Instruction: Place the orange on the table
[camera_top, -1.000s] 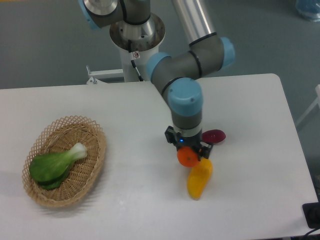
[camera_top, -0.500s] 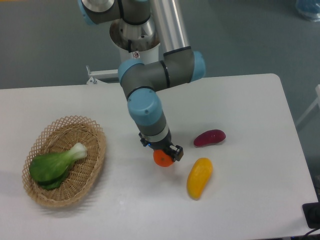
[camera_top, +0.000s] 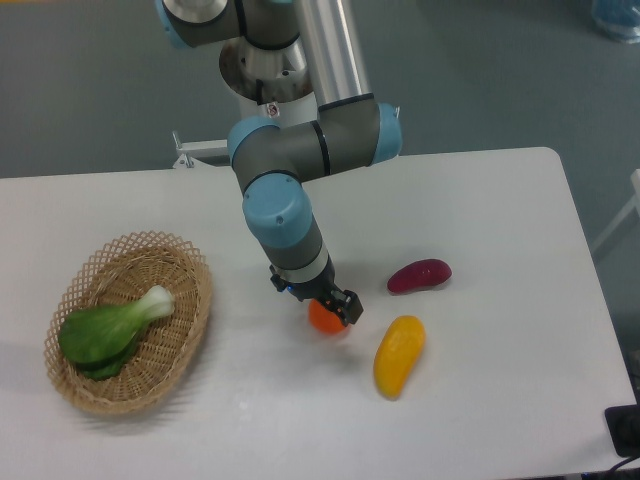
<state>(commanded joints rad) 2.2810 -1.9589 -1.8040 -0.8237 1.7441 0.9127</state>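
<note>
The orange (camera_top: 323, 318), small and bright, sits low against the white table (camera_top: 480, 200) near its middle, partly hidden under the gripper body. My gripper (camera_top: 324, 310) points down over it with its fingers opening around the fruit. Whether the orange touches the tabletop cannot be told from this angle.
A yellow-orange mango-shaped fruit (camera_top: 399, 356) lies just right of the gripper, and a dark purple oblong fruit (camera_top: 419, 275) lies beyond it. A wicker basket (camera_top: 185, 330) holding a green leafy vegetable (camera_top: 112, 328) stands at the left.
The arm has carried the orange leftward away from the mango-shaped fruit and slightly lower toward the tabletop. The other fruits and basket stayed put.
</note>
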